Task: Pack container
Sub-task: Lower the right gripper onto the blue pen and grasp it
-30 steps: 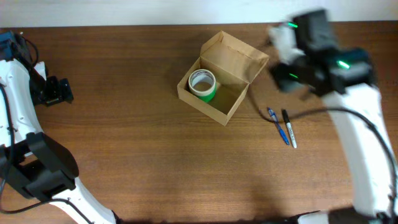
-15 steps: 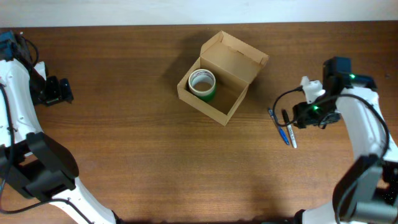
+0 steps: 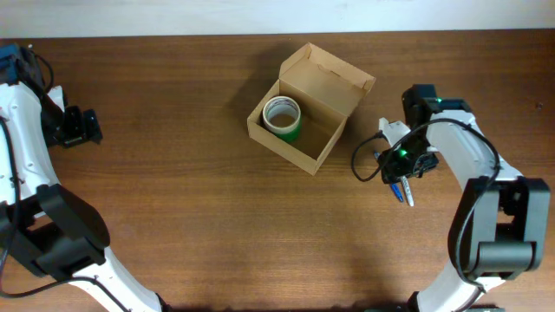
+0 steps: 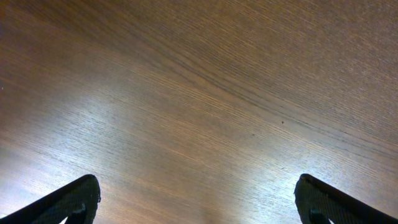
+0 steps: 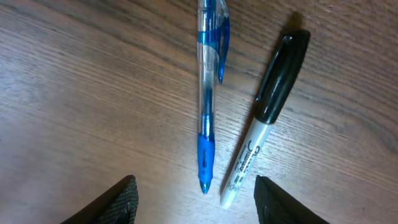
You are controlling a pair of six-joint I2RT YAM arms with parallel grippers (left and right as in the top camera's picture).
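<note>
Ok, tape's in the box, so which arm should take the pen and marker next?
Right. The right gripper, open, hovers directly over the blue pen and black marker; the left gripper sits across the table.

Left arm (image 3: 19, 130): stands at the far-left edge, white link running near to far. Left pincer (image 3: 80, 126) points right, fingers (image 4: 69, 200) spread wide.

Right arm (image 3: 466, 149): rises from the near right and folds back toward the left. Right pincer (image 3: 401, 166) aims straight down, fingers (image 5: 122, 200) parted and closed on nothing.
</note>
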